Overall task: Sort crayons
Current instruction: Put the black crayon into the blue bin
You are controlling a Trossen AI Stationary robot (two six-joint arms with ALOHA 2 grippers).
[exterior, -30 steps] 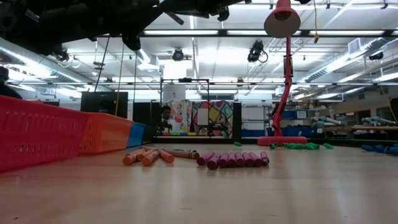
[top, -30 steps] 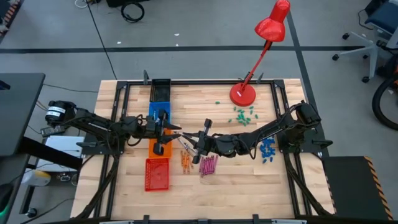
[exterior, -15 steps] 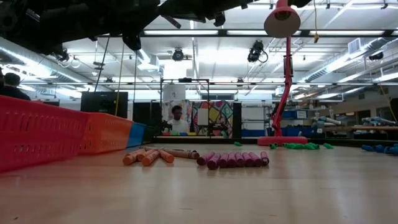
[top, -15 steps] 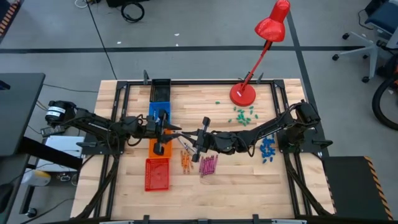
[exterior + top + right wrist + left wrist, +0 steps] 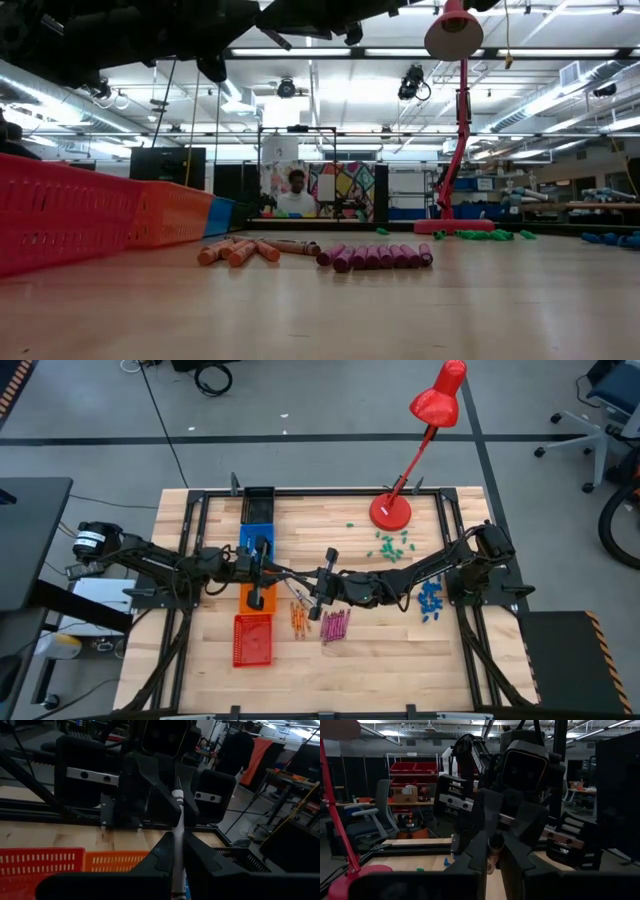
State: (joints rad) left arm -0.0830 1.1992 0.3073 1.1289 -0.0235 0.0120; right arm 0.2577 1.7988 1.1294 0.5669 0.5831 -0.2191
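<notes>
A grey-silver crayon (image 5: 177,815) hangs in the air between my two grippers, above the table beside the orange bin (image 5: 257,596). My left gripper (image 5: 283,571) comes from the table's left and is shut on one end. My right gripper (image 5: 304,576) comes from the right and is shut on the other end. Orange crayons (image 5: 298,618) and a row of magenta crayons (image 5: 336,625) lie flat on the wood below; the low view shows them as orange crayons (image 5: 235,250) and magenta crayons (image 5: 380,256). My left gripper pinches the crayon's white-banded end (image 5: 177,795) between its two fingers, coming level from the table's left. That end (image 5: 494,845) shows between its fingertips, clear of the table. My right gripper pinches the crayon's other end (image 5: 176,851) between its two fingers, level from the table's right. The crayon runs on along the fingers and past their tips, lifted clear.
A row of bins stands at the left: black (image 5: 258,500), blue (image 5: 256,532), orange, and red (image 5: 252,640). A red desk lamp (image 5: 390,511) stands at the back. Green bits (image 5: 392,545) and blue bits (image 5: 430,600) lie to the right. A person (image 5: 296,192) stands beyond the table.
My left gripper has shut on the crayon's free end; its fingers stood apart a second ago. Both arms have kept their places, and the crayon has stayed in the air between them.
</notes>
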